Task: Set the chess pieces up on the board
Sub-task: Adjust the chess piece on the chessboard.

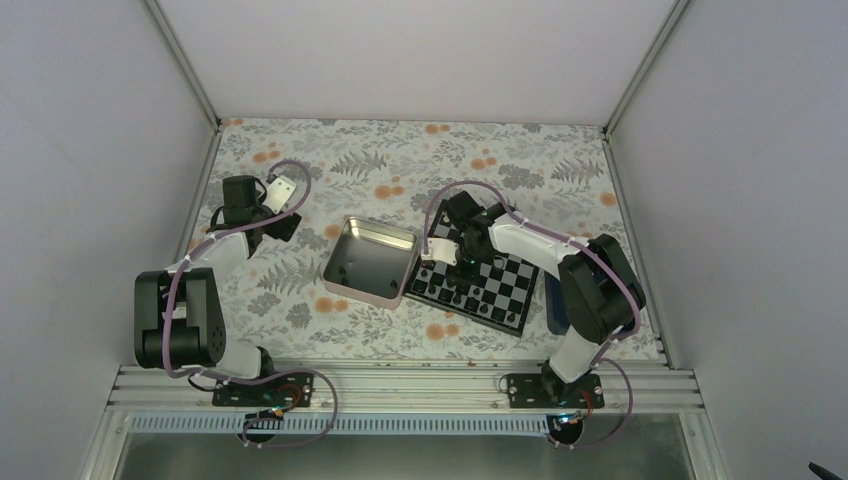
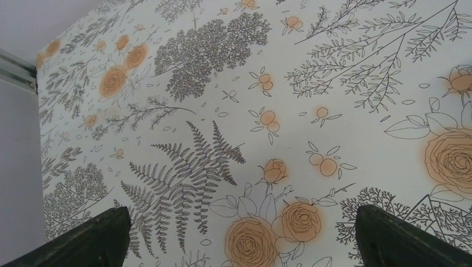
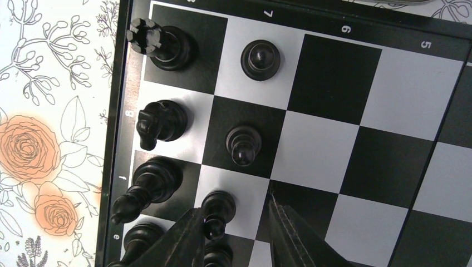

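The board (image 1: 508, 300) lies right of centre, with black chess pieces along its left and near sides. My right gripper (image 1: 447, 255) hovers over its near left part. In the right wrist view the gripper (image 3: 235, 208) is open, and a black pawn (image 3: 217, 210) stands on a white square between the fingers, close against the left finger (image 3: 189, 233) and apart from the right one. Around it stand a rook (image 3: 158, 41), a knight (image 3: 158, 122), a bishop (image 3: 144, 186) and two pawns (image 3: 243, 144). My left gripper (image 2: 240, 214) is open and empty over the floral cloth at the far left (image 1: 285, 225).
A silver square tin (image 1: 370, 262) sits just left of the board, touching or nearly touching it. A dark blue tray (image 1: 553, 300) shows under the right arm beside the board's right edge. Grey walls enclose the table on three sides.
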`<state>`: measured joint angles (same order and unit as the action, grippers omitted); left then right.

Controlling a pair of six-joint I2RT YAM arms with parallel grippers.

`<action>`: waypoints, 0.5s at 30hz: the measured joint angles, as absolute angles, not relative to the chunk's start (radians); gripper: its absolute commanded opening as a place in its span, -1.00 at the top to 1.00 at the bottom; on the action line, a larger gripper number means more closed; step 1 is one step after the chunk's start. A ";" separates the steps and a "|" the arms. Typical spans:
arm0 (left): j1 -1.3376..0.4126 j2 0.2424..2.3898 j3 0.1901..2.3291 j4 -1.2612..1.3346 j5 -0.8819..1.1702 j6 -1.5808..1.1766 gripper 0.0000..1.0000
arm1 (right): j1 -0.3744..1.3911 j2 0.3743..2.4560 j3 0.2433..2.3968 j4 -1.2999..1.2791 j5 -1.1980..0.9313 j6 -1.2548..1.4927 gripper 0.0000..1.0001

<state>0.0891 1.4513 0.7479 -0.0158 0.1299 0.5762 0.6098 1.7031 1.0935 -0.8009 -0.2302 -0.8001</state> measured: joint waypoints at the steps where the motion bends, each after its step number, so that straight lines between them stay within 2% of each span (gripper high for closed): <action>1: 0.089 1.451 0.748 -0.016 0.130 0.576 -1.00 | 0.610 1.703 1.093 -0.801 -0.230 -0.800 0.38; 5: 0.089 1.451 0.748 -0.016 0.132 0.576 -1.00 | 0.611 1.703 1.093 -0.801 -0.229 -0.800 0.43; 9: 0.089 1.451 0.748 -0.016 0.132 0.576 -1.00 | 0.614 1.703 1.093 -0.797 -0.225 -0.800 0.39; 15: 0.089 1.451 0.748 -0.016 0.132 0.576 -1.00 | 0.614 1.703 1.093 -0.788 -0.222 -0.800 0.14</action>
